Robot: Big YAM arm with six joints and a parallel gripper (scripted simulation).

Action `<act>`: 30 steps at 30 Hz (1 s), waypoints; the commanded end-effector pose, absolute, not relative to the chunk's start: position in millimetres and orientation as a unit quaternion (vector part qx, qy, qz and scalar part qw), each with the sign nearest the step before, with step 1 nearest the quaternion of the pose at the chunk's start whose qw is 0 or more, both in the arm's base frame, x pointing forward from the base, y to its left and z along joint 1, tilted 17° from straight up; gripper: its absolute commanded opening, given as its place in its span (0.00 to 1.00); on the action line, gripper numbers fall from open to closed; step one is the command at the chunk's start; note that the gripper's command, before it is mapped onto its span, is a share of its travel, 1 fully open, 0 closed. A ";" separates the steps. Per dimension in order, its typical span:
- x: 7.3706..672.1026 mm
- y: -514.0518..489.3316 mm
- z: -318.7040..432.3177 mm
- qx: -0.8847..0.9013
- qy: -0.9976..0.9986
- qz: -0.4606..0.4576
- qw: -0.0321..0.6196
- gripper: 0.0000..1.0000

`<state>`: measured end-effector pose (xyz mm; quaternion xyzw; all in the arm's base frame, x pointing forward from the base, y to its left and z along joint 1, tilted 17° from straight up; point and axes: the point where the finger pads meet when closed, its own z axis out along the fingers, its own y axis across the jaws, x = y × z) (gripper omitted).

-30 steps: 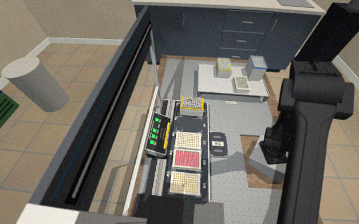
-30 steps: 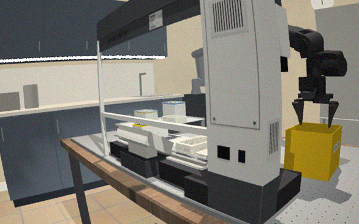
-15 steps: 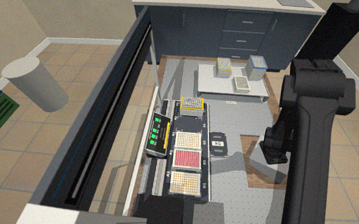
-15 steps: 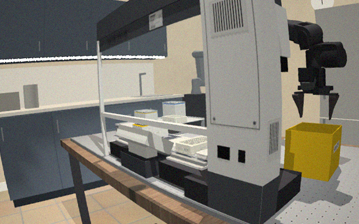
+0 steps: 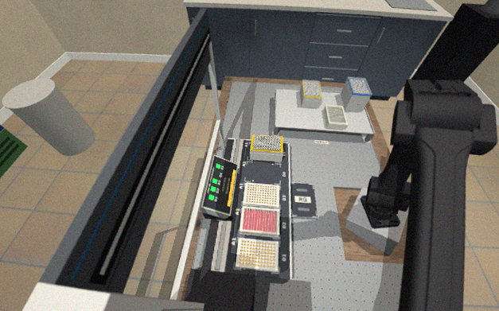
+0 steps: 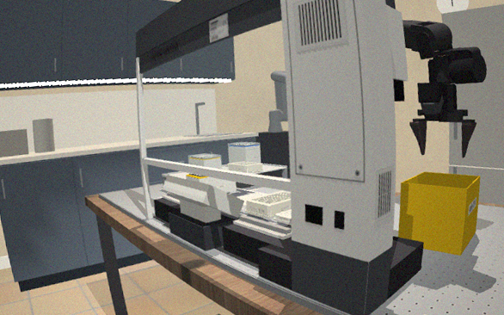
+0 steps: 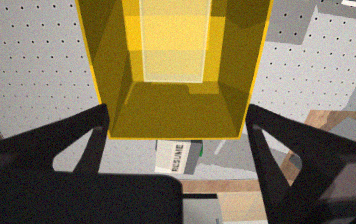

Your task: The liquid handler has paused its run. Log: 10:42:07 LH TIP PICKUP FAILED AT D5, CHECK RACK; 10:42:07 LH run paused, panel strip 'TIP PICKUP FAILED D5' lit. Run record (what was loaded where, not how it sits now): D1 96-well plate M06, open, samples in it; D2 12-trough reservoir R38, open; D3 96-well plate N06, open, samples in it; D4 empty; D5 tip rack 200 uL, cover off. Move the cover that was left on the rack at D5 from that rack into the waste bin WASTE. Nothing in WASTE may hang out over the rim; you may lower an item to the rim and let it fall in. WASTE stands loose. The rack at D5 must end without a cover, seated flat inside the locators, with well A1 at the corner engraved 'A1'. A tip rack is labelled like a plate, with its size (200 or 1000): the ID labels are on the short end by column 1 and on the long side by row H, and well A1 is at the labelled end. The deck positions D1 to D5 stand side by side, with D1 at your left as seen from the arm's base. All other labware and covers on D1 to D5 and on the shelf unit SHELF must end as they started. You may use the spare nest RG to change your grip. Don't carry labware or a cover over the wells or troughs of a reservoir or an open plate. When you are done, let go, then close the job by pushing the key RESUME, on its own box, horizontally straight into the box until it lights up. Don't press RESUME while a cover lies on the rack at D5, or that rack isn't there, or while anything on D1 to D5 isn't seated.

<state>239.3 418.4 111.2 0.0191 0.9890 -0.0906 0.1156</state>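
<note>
Over the deck, the top view shows the tip rack (image 5: 266,143) at D5 with a yellow collar and its tips exposed, no cover on it. At 6 o'clock from it lies the bare D4 nest (image 5: 263,173), then a pale 96-well plate (image 5: 261,195), the red-filled reservoir (image 5: 259,220) and another 96-well plate (image 5: 257,253). The RG nest (image 5: 303,199) sits at 3 o'clock of the deck row. The shelf unit (image 5: 360,131) at 1 o'clock carries two tip racks and a flat plate. The arm (image 5: 437,201) fills the 3 o'clock side.

From the exterior view, the gripper (image 6: 442,135) hangs above the yellow waste bin (image 6: 439,212), well apart from its rim, fingers spread wide and holding nothing.

Through the wrist view, both fingers flank the bin's near rim. The translucent cover (image 7: 174,42) lies flat on the bin floor at 12 o'clock, fully inside the walls. The RESUME box (image 7: 176,157) shows at 6 o'clock below the bin.
</note>
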 end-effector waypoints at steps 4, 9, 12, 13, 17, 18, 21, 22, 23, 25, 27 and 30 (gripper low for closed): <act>238.3 444.3 156.0 0.023 0.990 -0.050 0.132 1.00; 235.8 445.4 164.2 0.023 0.990 -0.050 0.132 1.00; 234.8 445.8 167.5 0.022 0.990 -0.049 0.132 1.00; 234.8 445.8 167.5 0.022 0.990 -0.049 0.132 1.00; 233.0 446.6 174.0 0.023 0.990 -0.049 0.132 1.00; 232.5 446.8 175.6 0.023 0.990 -0.049 0.132 1.00; 231.2 447.3 180.5 0.022 0.990 -0.049 0.132 1.00; 230.8 447.5 182.2 0.022 0.990 -0.049 0.132 1.00; 230.3 447.7 183.8 0.022 0.990 -0.049 0.132 1.00; 234.1 445.7 184.8 0.025 0.990 -0.050 0.131 1.00; 236.4 444.8 182.0 0.027 0.990 -0.053 0.130 1.00; 237.0 445.9 180.1 0.027 0.990 -0.053 0.130 1.00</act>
